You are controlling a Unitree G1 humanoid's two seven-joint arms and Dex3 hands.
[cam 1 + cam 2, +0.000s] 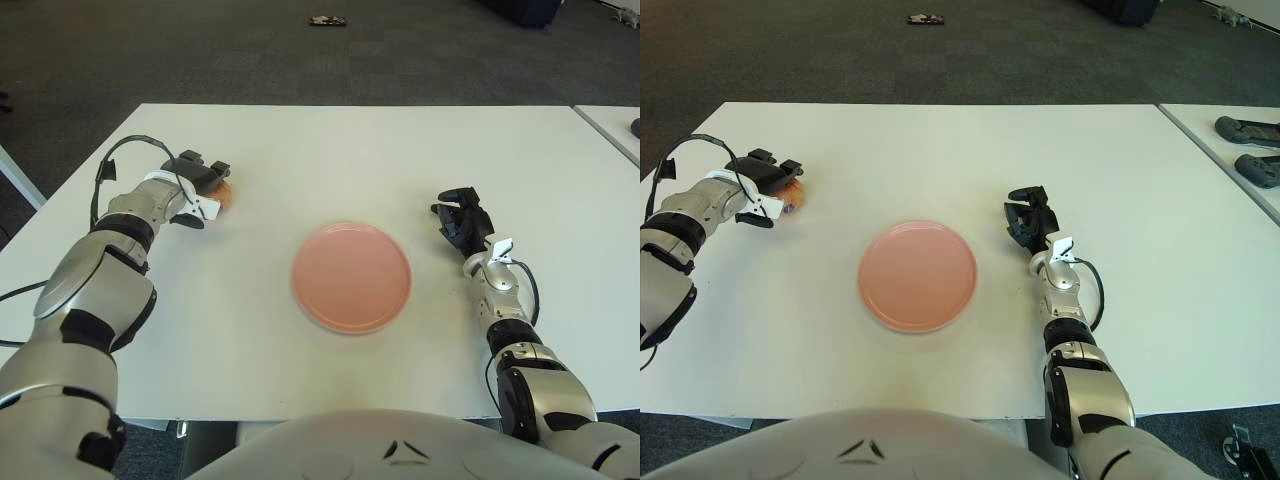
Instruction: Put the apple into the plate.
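Observation:
A reddish-orange apple (225,193) sits on the white table (330,160) at the left, mostly hidden by my left hand (203,183). The left hand's dark fingers reach over the apple's top and its thumb lies below, and the hand is open, a little above the table. The apple also shows in the right eye view (793,195). An empty pink plate (352,276) lies at the table's middle, to the right of the apple. My right hand (463,222) shows to the right of the plate, fingers relaxed and holding nothing.
A second white table (1230,150) stands at the right with two dark controllers (1248,130) on it. A small dark object (327,20) lies on the grey carpet beyond the table. The table's front edge runs close to my body.

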